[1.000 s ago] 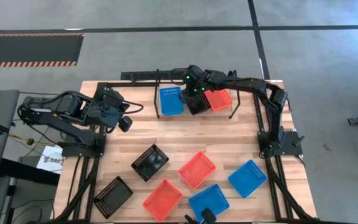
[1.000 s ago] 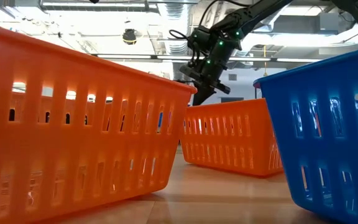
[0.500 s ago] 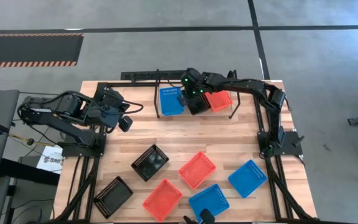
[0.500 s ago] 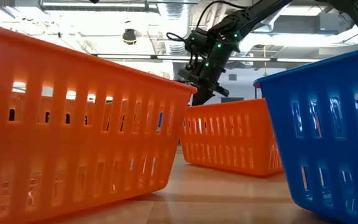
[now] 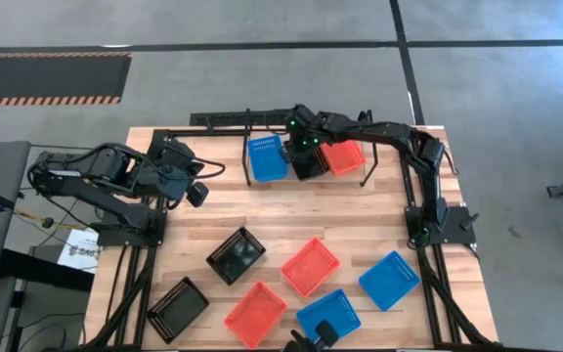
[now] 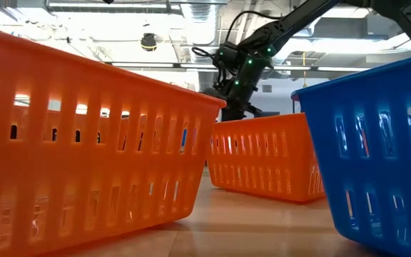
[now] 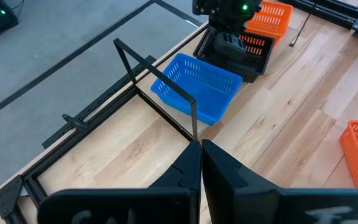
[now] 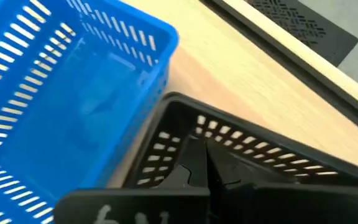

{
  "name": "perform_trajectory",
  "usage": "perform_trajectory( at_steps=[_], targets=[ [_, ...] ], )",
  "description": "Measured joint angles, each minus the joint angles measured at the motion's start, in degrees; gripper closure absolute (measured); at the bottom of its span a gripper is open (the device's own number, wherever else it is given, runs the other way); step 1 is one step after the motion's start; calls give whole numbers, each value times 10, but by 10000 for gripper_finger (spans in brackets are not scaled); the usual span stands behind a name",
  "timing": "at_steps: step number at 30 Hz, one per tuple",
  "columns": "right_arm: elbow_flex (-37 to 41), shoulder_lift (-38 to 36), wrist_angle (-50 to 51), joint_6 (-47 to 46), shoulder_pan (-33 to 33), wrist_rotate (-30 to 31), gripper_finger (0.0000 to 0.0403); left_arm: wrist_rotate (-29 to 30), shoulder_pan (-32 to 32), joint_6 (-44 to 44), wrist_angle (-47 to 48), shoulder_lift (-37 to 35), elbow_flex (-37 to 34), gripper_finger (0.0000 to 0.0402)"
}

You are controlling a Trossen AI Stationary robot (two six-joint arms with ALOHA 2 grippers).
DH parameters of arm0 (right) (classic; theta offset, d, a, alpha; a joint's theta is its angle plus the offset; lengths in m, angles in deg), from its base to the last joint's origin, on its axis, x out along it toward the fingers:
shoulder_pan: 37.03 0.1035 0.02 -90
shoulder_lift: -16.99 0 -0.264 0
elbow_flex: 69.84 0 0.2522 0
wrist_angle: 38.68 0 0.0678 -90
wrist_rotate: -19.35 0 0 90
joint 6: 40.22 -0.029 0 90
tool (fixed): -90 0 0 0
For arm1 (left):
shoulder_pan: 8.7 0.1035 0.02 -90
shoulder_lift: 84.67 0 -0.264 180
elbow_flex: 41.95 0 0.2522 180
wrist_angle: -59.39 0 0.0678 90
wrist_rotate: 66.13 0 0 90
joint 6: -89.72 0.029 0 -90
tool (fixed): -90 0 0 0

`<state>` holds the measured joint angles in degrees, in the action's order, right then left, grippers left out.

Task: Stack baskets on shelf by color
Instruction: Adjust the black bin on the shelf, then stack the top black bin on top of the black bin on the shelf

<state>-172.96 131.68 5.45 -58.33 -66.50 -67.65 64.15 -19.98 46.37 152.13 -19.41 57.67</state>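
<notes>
Three baskets already sit on the shelf (image 5: 360, 174): a blue basket (image 5: 268, 158) at its left end, a black basket (image 5: 310, 162) in the middle, and an orange basket (image 5: 343, 155) at its right end. Your right gripper (image 5: 304, 149) is down at the black basket, fingers together; the right wrist view shows them reaching down inside it with no wall between them, so treat it as a push, not a clamp. The black basket touches the blue one and sits just beside the orange one.

Watch the push. If you push too hard from here, the black basket may tilt and shove its blue neighbour toward the left end of the shelf, or catch on the black rods that frame the board. A slip would drop it crooked across the other two.

Your left gripper (image 7: 201, 163) waits well to the left of the shelf, fingers together and holding nothing.

Six more baskets lie on the table in front of the shelf: two black, two orange, two blue. None blocks the right arm's way back, but they are crowded near each other, so later picks will be tight.
</notes>
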Motion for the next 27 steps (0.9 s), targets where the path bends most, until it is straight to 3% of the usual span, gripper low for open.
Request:
perform_trajectory(
  at_steps=[15,27],
  targets=[
    [0,0,-9,2,-26,-1,402,0,0,0,0,0,0,401],
    [-63,-98,40,64,56,-14,402,0,0,-15,0,0,-2,402]
  ],
)
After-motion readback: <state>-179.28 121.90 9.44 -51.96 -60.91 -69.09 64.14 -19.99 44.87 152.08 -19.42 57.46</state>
